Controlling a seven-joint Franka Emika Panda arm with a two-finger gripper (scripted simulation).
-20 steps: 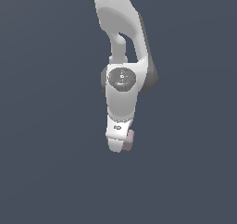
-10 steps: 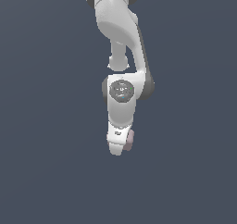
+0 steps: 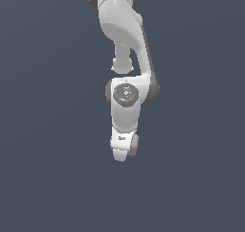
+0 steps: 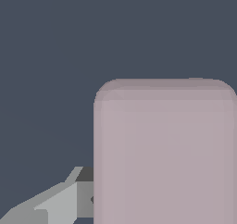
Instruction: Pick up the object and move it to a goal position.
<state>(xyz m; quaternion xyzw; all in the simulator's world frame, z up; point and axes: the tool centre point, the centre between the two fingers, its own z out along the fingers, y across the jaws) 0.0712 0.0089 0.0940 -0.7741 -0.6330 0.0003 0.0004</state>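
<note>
White arm [image 3: 125, 39] hanging down from the upper edge of the exterior view, against a plain dark grey-blue background. Upper link broad and bent a little toward the exterior view's right, then a round grey joint cap [image 3: 125, 94] facing the camera, then the last white segment pointing almost straight down. End effector [image 3: 122, 152] at the lowest point of the arm, seen from behind, so the fingers mostly hidden by the white body. No surface or desk visible under it; end effector simply in the middle of the plain background.

Object [image 3: 134, 145] visible only as a small pale pinkish-grey sliver at the exterior view's right side of the end effector, touching it and partly hidden behind it. In the wrist view the object [image 4: 164, 153] very large and close: a pale pinkish-grey block with rounded corners, matte, plain, no marks, one flat face toward the camera and a slightly darker band along its rounded edge. One grey finger [image 4: 60, 204] beside the block, reaching up to its side; second finger not in the picture. Finger spacing wide, about the width of the block, closed down onto the block as far as the one visible finger and the position of the block show. Rest of the wrist view only the same dark grey-blue.
</note>
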